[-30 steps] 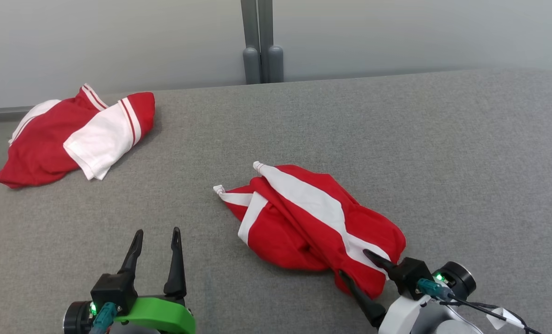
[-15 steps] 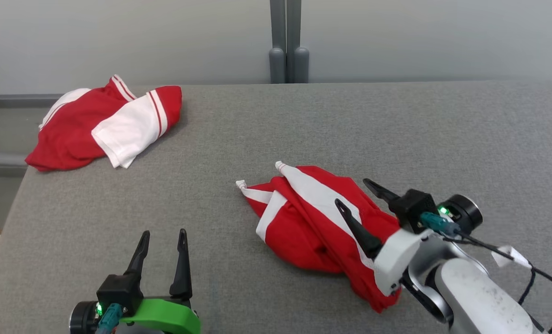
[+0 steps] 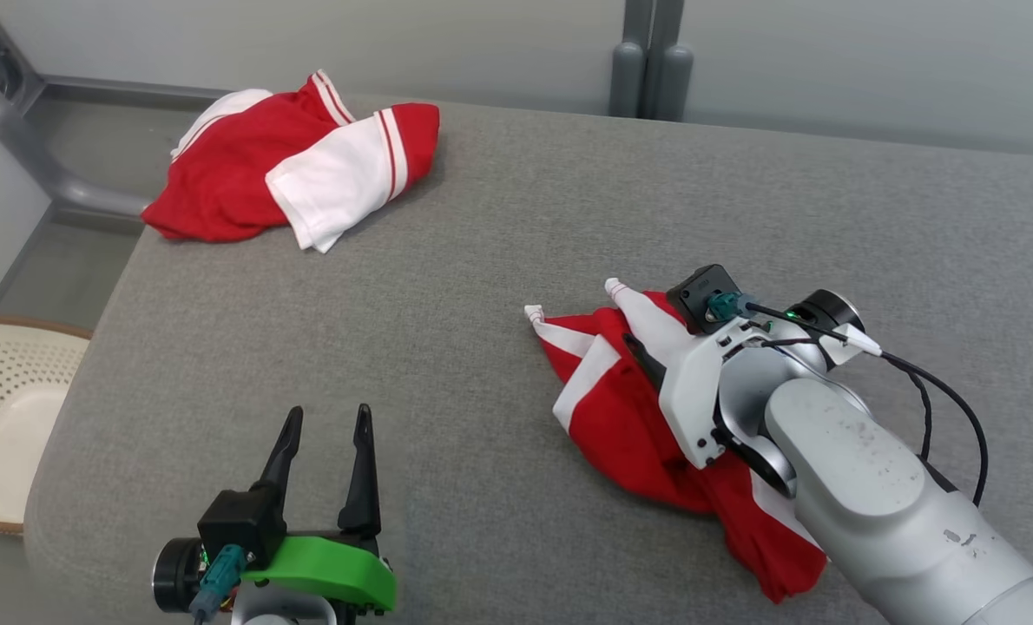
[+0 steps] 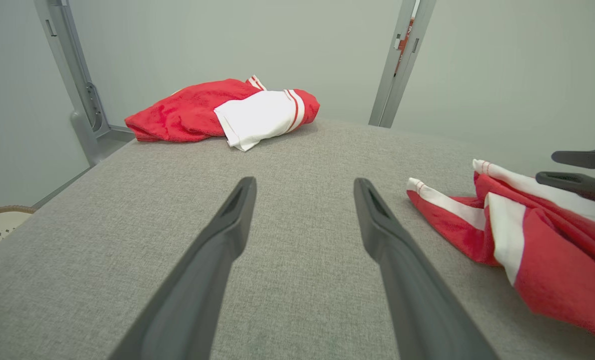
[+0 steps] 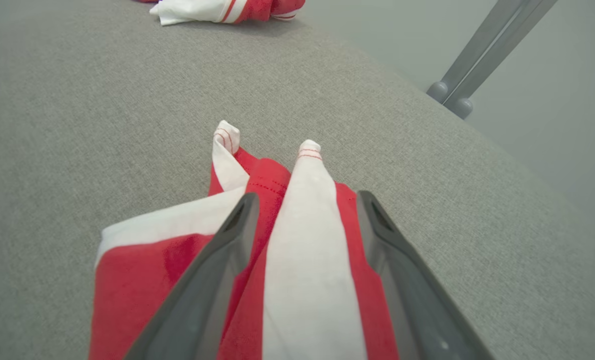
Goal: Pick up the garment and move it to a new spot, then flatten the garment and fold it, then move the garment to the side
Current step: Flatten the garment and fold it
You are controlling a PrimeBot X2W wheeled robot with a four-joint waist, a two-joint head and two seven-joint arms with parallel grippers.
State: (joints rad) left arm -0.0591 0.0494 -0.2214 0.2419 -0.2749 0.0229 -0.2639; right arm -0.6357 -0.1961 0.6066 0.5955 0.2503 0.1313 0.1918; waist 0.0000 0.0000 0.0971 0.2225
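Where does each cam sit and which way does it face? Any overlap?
Head: on the head, facing forward and down at the table; shows left gripper and right arm.
Left wrist: on the left wrist, facing along the open left gripper across the table to the far garment; right gripper at its right edge.
Right wrist: on the right wrist, facing along the open right gripper at the near garment.
Shared: all three see both garments.
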